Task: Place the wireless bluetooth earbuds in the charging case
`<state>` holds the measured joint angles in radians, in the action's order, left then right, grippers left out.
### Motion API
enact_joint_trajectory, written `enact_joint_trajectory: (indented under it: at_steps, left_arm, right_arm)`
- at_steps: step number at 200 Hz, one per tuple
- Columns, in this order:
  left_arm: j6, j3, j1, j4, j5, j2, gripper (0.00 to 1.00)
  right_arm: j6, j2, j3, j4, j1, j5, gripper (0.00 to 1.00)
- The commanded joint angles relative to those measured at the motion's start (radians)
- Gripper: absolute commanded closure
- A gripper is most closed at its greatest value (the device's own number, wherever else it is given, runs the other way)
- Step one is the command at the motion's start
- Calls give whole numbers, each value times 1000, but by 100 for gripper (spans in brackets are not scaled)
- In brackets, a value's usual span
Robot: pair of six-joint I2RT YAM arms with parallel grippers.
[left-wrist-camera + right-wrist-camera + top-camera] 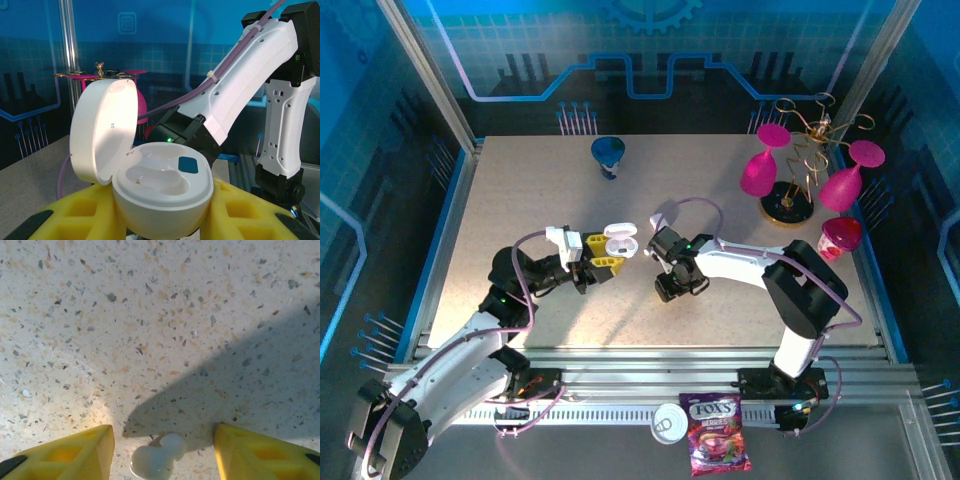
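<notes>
Holding the charging case (160, 200) clenched between its yellow fingers (75, 220), the left pincer (604, 256) keeps it, as far as I can tell, raised off the desk (520, 200) near the middle. The lid (102, 132) stands swung open and the two wells face up; both look empty. I judge this pose is meant to offer a steady, open target to the other arm, whose white links rise just beyond the case.

The right pincer (164, 437) points straight down at the desk, released, with its yellow tips standing either side of a single white earbud (156, 460). The earbud lies on the speckled surface at the edge of the pincer's shadow. Neither tip touches it, and the gap on the left side looks smaller, so a closing grip should meet it on that side first. The piece is small and rounded, though, and might slip out.

The two pincers sit near each other mid-desk, so the carry to the case should be short. The upright lid is the one edge to steer around on the way in. Bare desk lies on all sides of the earbud. The glass rack (790, 190) at the far right and the blue cup (608, 153) at the far edge are well apart from the work.
</notes>
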<state>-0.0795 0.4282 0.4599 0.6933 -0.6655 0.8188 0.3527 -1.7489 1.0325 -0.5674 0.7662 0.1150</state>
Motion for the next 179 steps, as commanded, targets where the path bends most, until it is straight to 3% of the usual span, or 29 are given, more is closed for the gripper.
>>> enact_joint_trajectory:
  at_steps: [1,50,127,179]
  left_arm:
    - [-17,0,-6,42,0,0,80]
    - [-14,-2,-7,38,3,0,80]
    - [-14,-5,-6,37,4,-2,80]
    - [-10,-6,-6,20,11,-14,80]
  right_arm:
    - [23,24,-14,-8,-22,-24,46]
    - [4,37,17,-1,-25,-43,46]
    - [-62,-26,32,129,-41,-172,36]
    - [-65,-21,18,124,-42,-232,38]
